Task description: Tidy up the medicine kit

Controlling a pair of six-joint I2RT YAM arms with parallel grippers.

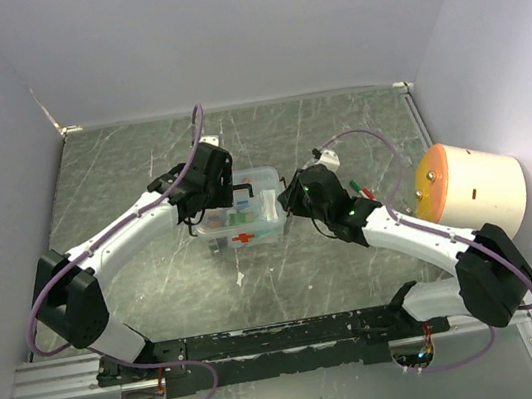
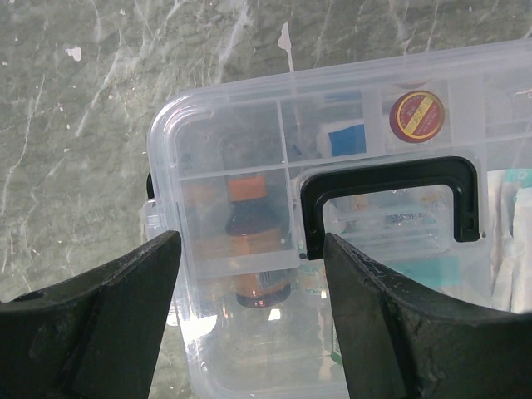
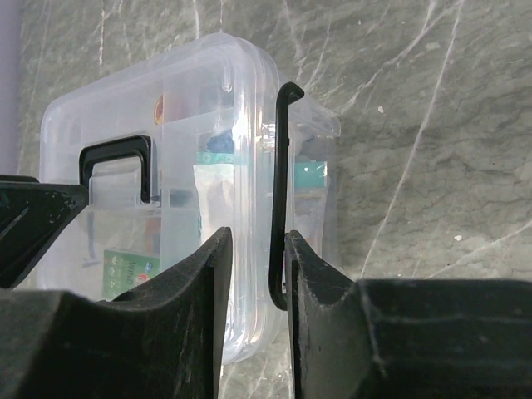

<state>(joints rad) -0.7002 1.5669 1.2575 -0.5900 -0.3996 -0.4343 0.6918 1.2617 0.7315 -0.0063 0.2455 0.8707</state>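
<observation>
One hand (image 3: 258, 243) apparently pinches medicine kit (image 3: 179, 116).

Robot lab cell. Boxed in by plain walls (image 1: 220, 35) beyond the left gripper (image 1: 207, 212) and right gripper (image 1: 289, 198). Marbled grey tabletop (image 1: 120, 172) beneath, aluminium mounting rail (image 1: 67, 378) behind.

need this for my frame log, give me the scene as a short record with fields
kit: medicine kit, mid-table, between both arms
top: black lid handle
seen inside: brown bottle, red round tin
left fingers: open, over one end of the kit
right fingers: either side of the black side handle, grip unclear
other: cream cylinder, far right
</observation>
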